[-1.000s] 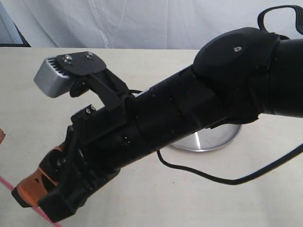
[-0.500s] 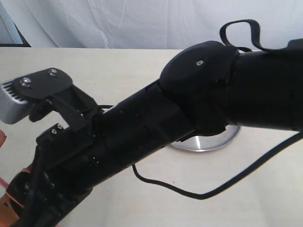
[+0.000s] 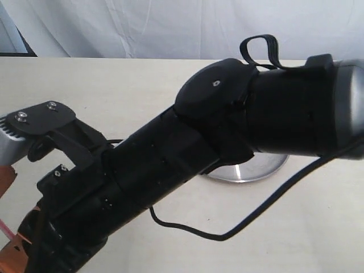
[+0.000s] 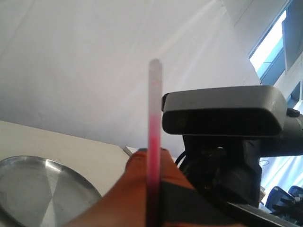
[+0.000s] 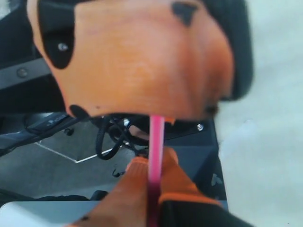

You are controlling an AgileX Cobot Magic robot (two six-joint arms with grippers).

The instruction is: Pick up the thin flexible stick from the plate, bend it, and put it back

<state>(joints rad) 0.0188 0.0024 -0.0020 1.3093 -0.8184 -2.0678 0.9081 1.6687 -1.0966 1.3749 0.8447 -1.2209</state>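
**Ana:** Beige table, white cloth hanging behind it. Where is the thin flexible stick?

**Ben:** Up in the air, off the plate, held between the two grippers. In the left wrist view it stands between the orange fingers of the left gripper. They pinch its pink part, and the whitish tip pokes out free beyond them.

**Ana:** And the right gripper?

**Ben:** Its fingers are pressed onto the stick as well. In the right wrist view the pink length runs from them to the left gripper's orange body, where it goes out of sight.

**Ana:** Is it bent?

**Ben:** The stretches that show look straight. Beyond that I cannot tell.

**Ana:** Where does the plate sit?

**Ben:** On the table, well apart from both grippers. In the exterior view it is mostly hidden under the right arm, which reaches across to the lower left corner. A black cable loops over the table near the plate's rim. Only a sliver of pink shows at that view's left edge.
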